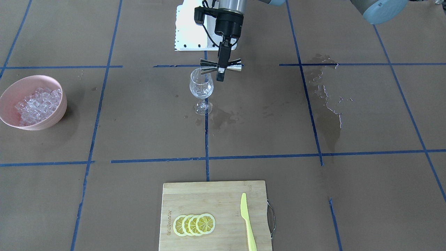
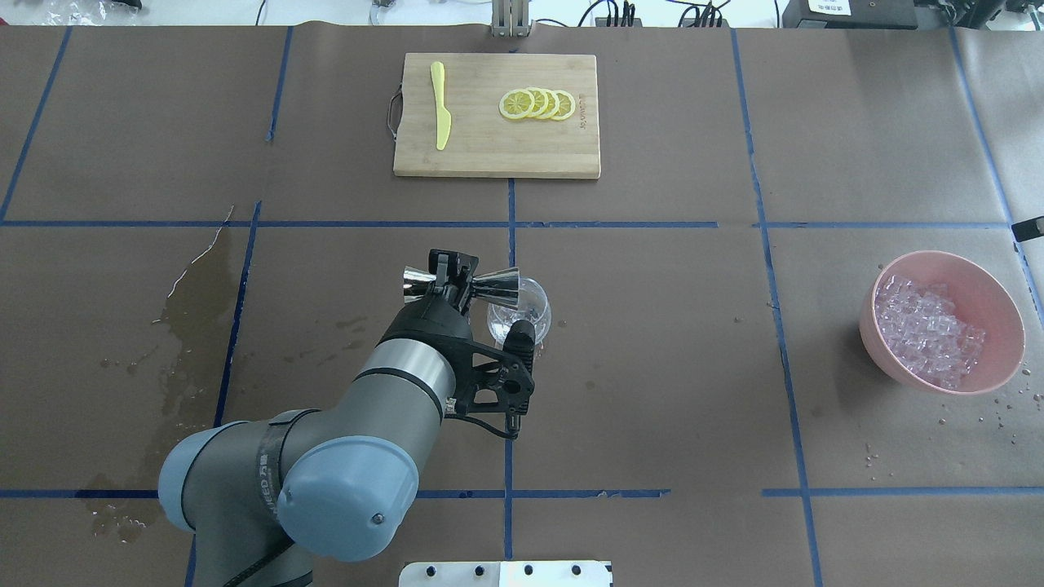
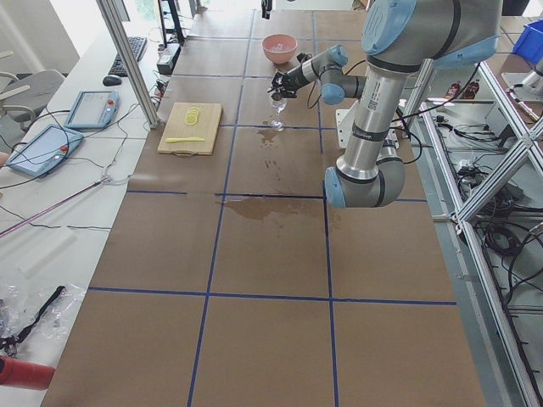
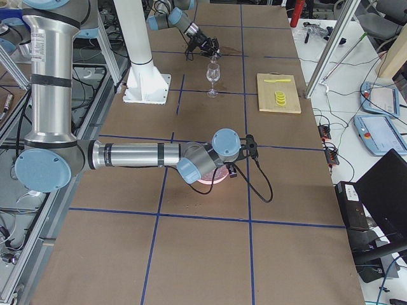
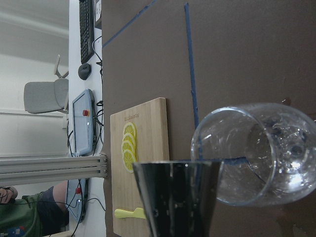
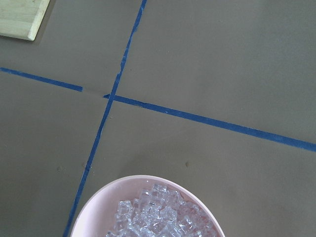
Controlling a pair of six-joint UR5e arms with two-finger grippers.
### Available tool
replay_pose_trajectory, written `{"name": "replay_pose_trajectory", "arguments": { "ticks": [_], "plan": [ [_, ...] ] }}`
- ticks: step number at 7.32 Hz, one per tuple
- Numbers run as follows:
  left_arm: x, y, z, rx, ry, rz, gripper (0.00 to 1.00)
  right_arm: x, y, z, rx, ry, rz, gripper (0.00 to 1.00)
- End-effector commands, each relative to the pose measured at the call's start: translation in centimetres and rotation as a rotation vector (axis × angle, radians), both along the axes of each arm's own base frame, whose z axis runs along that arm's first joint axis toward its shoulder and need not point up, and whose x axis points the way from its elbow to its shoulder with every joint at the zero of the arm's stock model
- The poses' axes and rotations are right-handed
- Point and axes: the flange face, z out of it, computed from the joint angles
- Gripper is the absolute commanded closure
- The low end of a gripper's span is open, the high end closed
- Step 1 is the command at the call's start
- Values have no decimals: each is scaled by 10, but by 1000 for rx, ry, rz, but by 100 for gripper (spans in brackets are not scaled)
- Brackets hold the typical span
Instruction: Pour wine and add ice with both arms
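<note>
while tipping the jigger point(image 1: 234, 65) over the wine glass point(image 1: 201, 87), keep the left gripper point(image 1: 221, 70) clamped firm on the waist, as found. viewed from overhead: lying level along the 9-to-3 line, one mouth just over the glass rim at about its 10 o'clock. judged: pouring step in hand, probably near its end; no stream discernible, only droplets inside the glass. roll the wrist slowly, hold the mouth inside the rim, avoid nudging the glass, likely to topple on its tall stem.

wine point(image 1: 324, 101) found mostly as dark wet patches on the brown paper point(image 1: 139, 139): largest at 9 o'clock of the glass, a smaller one at its foot. ice point(image 1: 36, 104) heaped in the pink bowl point(image 1: 60, 113) at 3 o'clock, well apart. right gripper point(image 4: 230, 170) hanging over that bowl; open or closed, cannot tell.

counted: one glass, one jigger, one bowl, one cutting board point(image 2: 489, 155) at 12 o'clock carrying four lemon slices point(image 2: 538, 103) and one yellow knife point(image 2: 440, 114); two arms, left arm point(image 2: 400, 383) and right arm point(image 4: 133, 155); ice cubes too many to count.
</note>
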Motion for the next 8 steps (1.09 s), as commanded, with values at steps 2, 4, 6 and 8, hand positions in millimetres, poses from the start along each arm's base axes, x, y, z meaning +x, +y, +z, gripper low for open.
{"name": "replay_pose_trajectory", "arguments": {
  "ticks": [2,4,6,8],
  "plan": [
    [-9,-5,-15,-15,27,-14,100,0,0,0,1,0,0,0],
    [-13,-8,-9,-122,250,-84,100,0,-1,-1,2,0,0,0],
    [-31,-22,14,-143,355,-129,100,0,-1,0,-1,0,0,0],
    [-41,-26,60,-243,509,-179,100,0,0,2,-5,2,0,0]
  ]
}}
